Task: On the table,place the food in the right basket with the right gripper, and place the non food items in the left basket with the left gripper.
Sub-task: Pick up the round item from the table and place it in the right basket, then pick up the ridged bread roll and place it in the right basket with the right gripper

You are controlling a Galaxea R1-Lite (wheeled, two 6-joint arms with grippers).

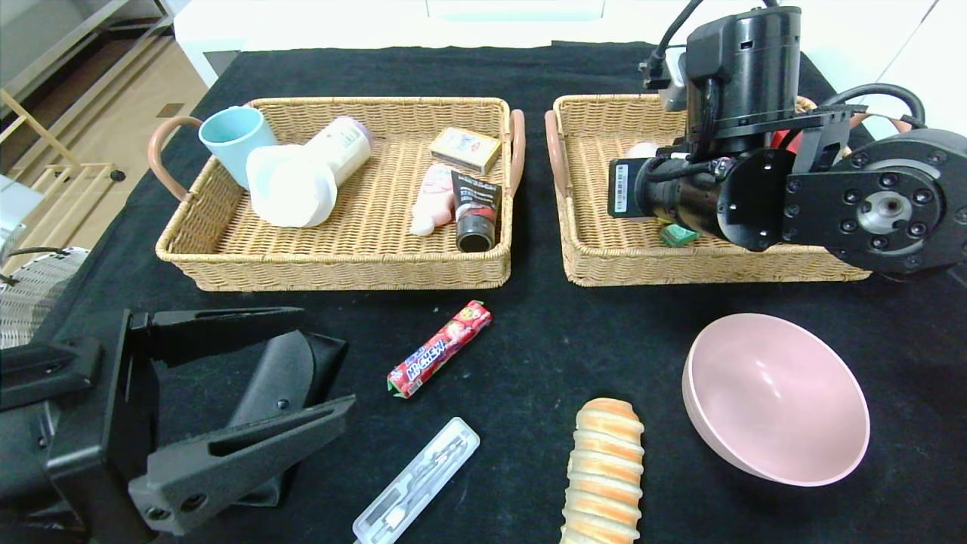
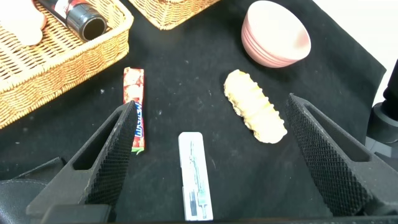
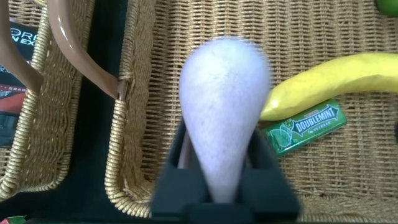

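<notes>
**Peach between right jaws over right basket; left claw wide open over glasses case**

While the right gripper (image 3: 217, 180) hangs inside the right basket (image 1: 604, 261), its jaws sit around the pale pink peach (image 3: 224, 112); whether they clamp it or have begun to part, cannot tell. Only the right wrist view shows this, plus a yellow banana (image 3: 329, 84) and a green gum pack (image 3: 305, 127) on the basket floor just beside the peach. In the head view the right arm hides most of that basket; the gum pack shows at the arm's lower edge.

Left gripper (image 1: 249, 378) is spread wide, holding nothing, well above the table (image 1: 544, 340) at the near left corner, black glasses case (image 1: 283, 370) between its fingers in the head view. Left wrist view misses the case but shows the clear cutlery box (image 2: 194, 177) centred between the fingers (image 2: 115, 155), red candy stick (image 2: 135, 109) near one finger.

Open cloth lies between candy stick, cutlery box, bread loaf (image 1: 604, 472) and pink bowl (image 1: 774, 397); all well apart. Loaf and box run off the near edge. Left basket (image 1: 332, 264) holds a blue cup (image 1: 234, 140), tubes and a small box; its floor is bare in the middle. A narrow gap separates the two baskets.
</notes>
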